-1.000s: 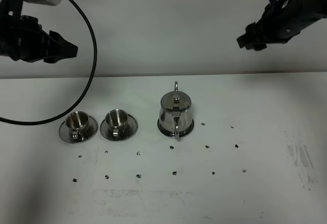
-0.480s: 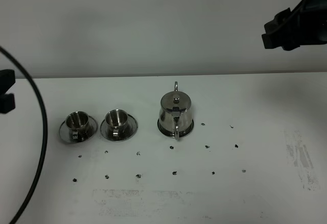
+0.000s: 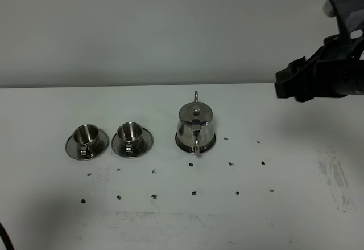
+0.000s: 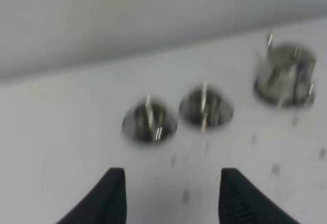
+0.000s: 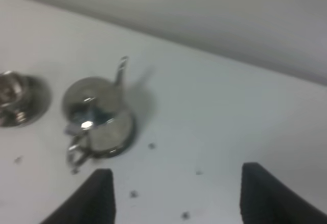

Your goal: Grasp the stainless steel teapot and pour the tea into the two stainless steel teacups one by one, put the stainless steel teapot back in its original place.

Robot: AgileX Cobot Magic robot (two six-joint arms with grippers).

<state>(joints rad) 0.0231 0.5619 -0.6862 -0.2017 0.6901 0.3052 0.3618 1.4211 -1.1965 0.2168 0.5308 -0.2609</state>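
**Teapot on the table, both my grippers empty**

The teapot (image 3: 195, 127) stands upright mid-table (image 3: 296, 204), handle toward the front. The right cup (image 3: 130, 133) and left cup (image 3: 86, 136) sit side by side to its left. My right gripper (image 5: 176, 173) hangs up off to the right, fingers spread wide with nothing between them. My left gripper (image 4: 172, 175) is apart too, and empty

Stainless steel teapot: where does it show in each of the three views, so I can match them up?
Exterior high: stainless steel teapot at mid-table, right of the two teacups, handle toward the camera.
Left wrist: teapot blurred, at the row's end beyond both cups.
Right wrist: teapot close ahead, spout pointing toward the wall.
Shared landmark: the teacup nearest the teapot, beside it in all three.
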